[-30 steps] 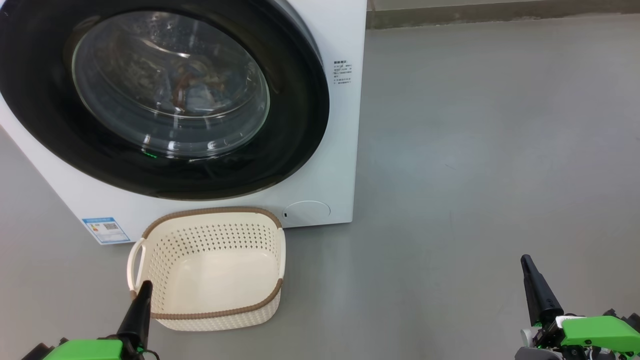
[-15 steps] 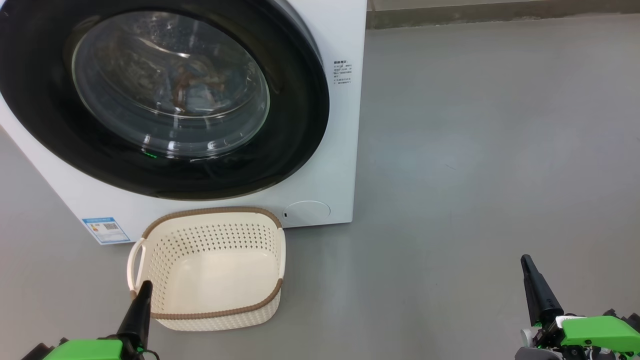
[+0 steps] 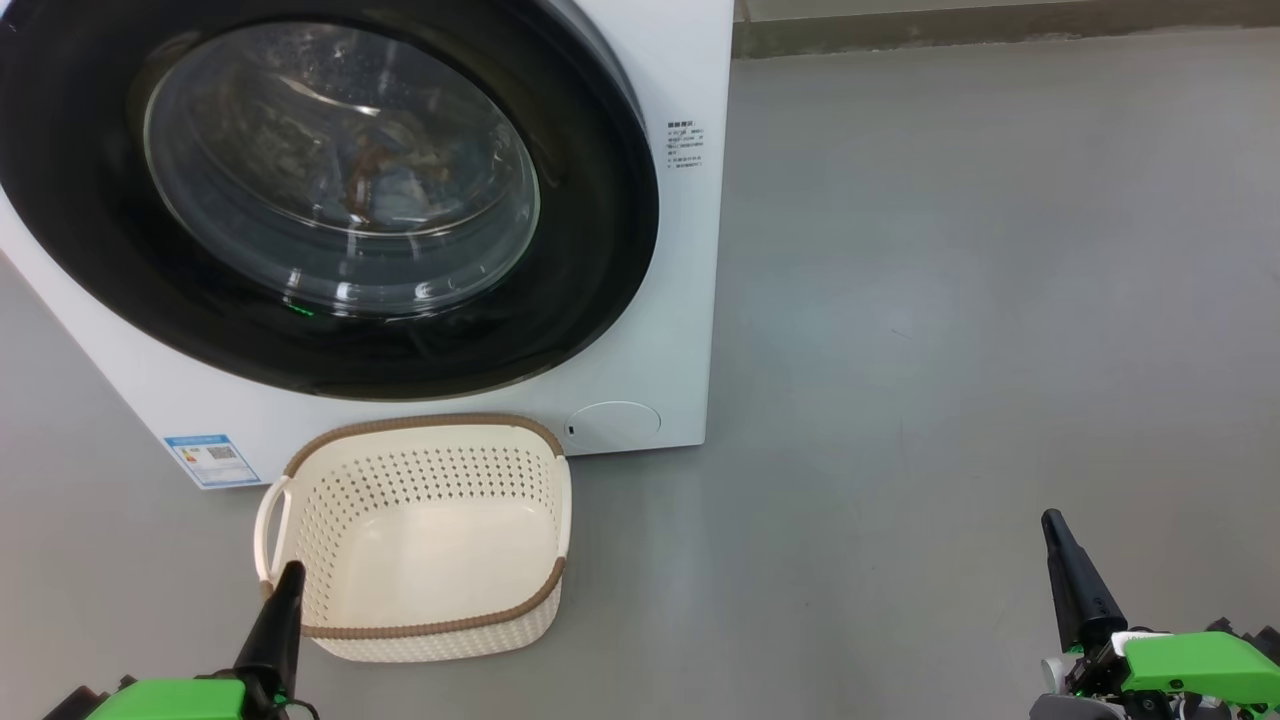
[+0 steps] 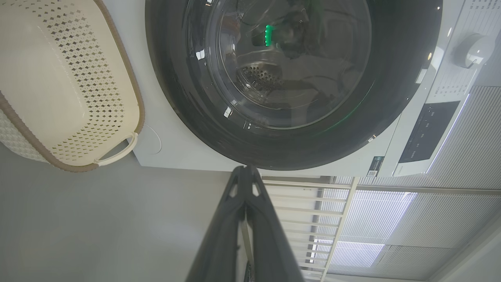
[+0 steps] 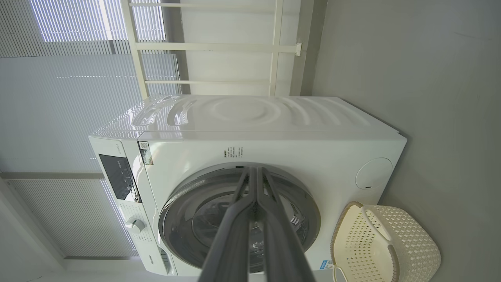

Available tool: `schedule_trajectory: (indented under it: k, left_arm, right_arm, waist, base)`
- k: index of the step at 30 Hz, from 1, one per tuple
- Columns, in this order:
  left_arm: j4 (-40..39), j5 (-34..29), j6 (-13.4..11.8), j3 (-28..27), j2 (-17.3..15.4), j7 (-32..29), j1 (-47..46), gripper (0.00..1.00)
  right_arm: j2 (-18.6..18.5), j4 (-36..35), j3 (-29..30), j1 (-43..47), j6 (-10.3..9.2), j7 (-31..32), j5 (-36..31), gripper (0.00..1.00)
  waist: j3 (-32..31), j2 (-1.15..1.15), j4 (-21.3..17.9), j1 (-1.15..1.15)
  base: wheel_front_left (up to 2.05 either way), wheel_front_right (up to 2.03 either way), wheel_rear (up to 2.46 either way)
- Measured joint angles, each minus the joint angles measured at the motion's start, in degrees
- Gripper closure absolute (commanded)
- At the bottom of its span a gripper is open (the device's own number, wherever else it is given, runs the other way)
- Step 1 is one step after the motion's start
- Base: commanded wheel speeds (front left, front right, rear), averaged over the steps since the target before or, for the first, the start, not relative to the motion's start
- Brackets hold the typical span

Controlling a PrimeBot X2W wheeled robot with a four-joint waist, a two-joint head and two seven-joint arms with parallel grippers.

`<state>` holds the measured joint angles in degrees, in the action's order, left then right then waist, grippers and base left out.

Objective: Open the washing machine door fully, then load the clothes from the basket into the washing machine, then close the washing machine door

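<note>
Cream basket sits empty by the washing machine. The clothes show behind the shut washing machine door. Both the left end effector and right end effector are pinched closed, holding nothing. Job looks done: do not bump the door.

Floor: smooth grey, matt, faint scuffs.
Skirting strip: grey-brown, along the floor's far edge.
Blinds: pale horizontal slats, daylight behind.
Rail frame: cream bars, just beside the blinds.
</note>
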<state>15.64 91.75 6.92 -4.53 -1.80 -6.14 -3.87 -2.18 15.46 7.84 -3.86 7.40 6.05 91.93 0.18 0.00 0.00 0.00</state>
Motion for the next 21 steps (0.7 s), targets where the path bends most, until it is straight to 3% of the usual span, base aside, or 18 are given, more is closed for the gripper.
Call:
schedule_trajectory:
  k: [21]
  left_arm:
    - [0.0,0.0,0.0,0.0,0.0,0.0,0.0,1.0]
  right_arm:
    - [0.0,0.0,0.0,0.0,0.0,0.0,0.0,1.0]
  waist:
    - [0.0,0.0,0.0,0.0]
  base:
    - [0.0,0.0,0.0]
